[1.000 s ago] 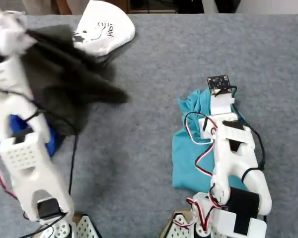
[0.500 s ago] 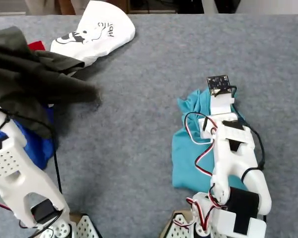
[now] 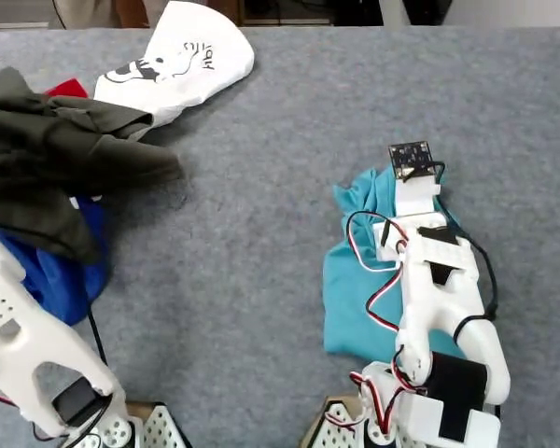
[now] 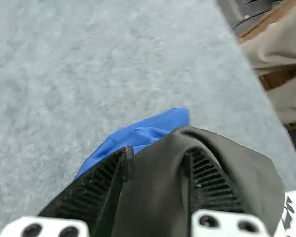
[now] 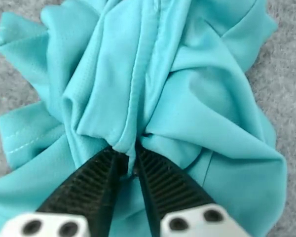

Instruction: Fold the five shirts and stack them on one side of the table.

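Plainly, teal shirt [image 5: 187,98] sits pinched in right hand [image 5: 129,154].

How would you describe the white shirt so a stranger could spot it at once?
On the grey table, look to the far edge on the side of the left arm, where shirts are heaped. The white shirt lies at the far end of the heap, beside the dark shirt; it alone is white, with a black cartoon print.

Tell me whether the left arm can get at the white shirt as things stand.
Probably not yet. The left arm is just opening its jaws to release the dark shirt, which is bunched between that arm and the white shirt. With the jaws freed, the way looks open.
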Robot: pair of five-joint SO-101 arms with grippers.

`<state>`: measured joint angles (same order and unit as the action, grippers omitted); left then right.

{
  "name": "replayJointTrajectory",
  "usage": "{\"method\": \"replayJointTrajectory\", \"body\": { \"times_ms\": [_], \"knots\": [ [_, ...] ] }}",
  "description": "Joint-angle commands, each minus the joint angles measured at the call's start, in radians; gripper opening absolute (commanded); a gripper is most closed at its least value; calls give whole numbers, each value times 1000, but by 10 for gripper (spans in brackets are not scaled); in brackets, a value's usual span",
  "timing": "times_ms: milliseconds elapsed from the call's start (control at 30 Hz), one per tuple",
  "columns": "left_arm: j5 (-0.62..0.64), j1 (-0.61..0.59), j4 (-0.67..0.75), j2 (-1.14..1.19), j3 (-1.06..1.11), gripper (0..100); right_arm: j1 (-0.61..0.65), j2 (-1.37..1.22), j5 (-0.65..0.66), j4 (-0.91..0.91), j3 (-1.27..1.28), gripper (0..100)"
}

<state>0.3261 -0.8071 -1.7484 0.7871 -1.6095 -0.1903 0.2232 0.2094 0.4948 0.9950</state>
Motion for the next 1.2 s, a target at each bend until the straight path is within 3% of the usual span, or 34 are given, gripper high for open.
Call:
{"method": "replayJointTrajectory", "body": {
  "times_ms": [0,267,433,600,767,900,1167],
  "knots": [
    [29,-49,-9,24,-35,186,13,-7,-5,-11,-48,2],
    [204,-150,-9,54,-46,186,13,-8,-5,-11,-48,2],
    [201,-101,-11,-19,-63,187,13,-8,-5,-11,-48,2],
    [180,118,-11,-127,-58,230,13,-8,-5,-11,-48,2],
    [-2,443,20,-68,-43,240,13,-8,-5,-11,-48,2],
    [-43,600,180,62,41,240,13,-5,-5,-11,-47,2],
    [-41,706,595,277,244,238,13,-5,-6,-11,-47,2]
  ]
}}
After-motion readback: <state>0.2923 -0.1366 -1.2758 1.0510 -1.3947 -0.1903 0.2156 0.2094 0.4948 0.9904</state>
